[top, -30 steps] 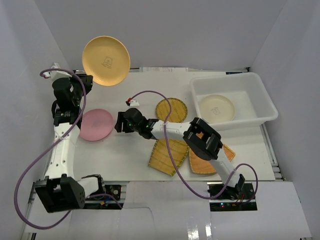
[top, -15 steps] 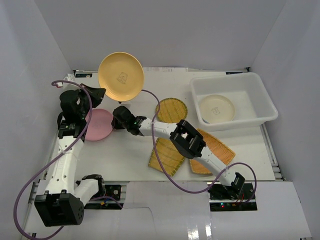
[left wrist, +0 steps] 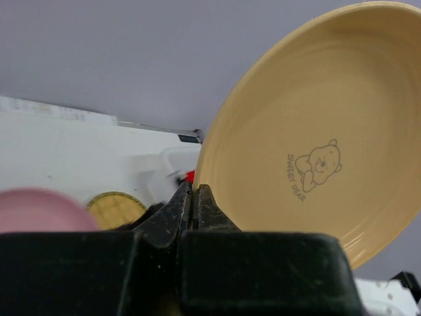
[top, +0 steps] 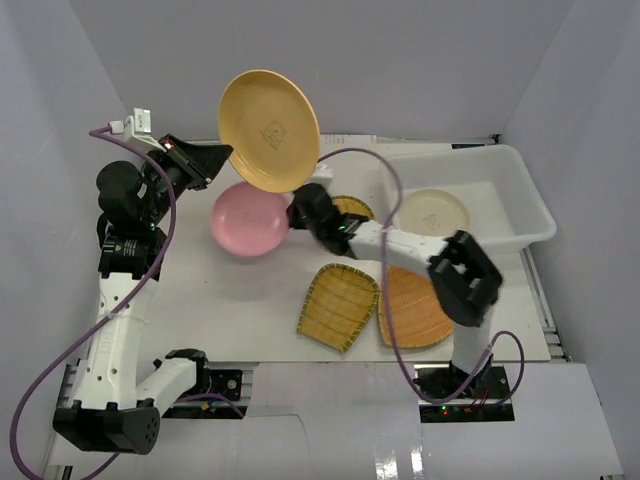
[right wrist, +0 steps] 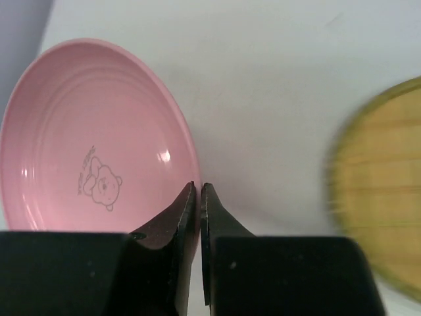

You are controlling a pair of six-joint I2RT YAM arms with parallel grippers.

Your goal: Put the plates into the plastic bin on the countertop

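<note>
My left gripper (top: pixel 218 156) is shut on the rim of the orange-yellow plate (top: pixel 270 130), which it holds tilted high above the countertop (top: pixel 250 300). In the left wrist view the fingertips (left wrist: pixel 194 191) pinch that plate (left wrist: pixel 316 131) at its left edge. My right gripper (top: pixel 297 212) is shut on the right rim of the pink plate (top: pixel 250 218). The right wrist view shows the jaws (right wrist: pixel 198 192) clamped on the pink plate (right wrist: pixel 92 151). The plastic bin (top: pixel 450 154) at the back right holds a cream plate (top: pixel 433 213).
A scoop-shaped bamboo tray (top: pixel 338 305) and a fan-shaped one (top: pixel 412 310) lie at the front centre. A round bamboo tray (top: pixel 352 207) lies partly under my right arm. Grey walls enclose the countertop. Purple cables trail from both arms.
My right gripper closed on the pink plate's rim and lifted it rightward off the countertop. My left arm swung the orange-yellow plate to the right, toward the bin.
</note>
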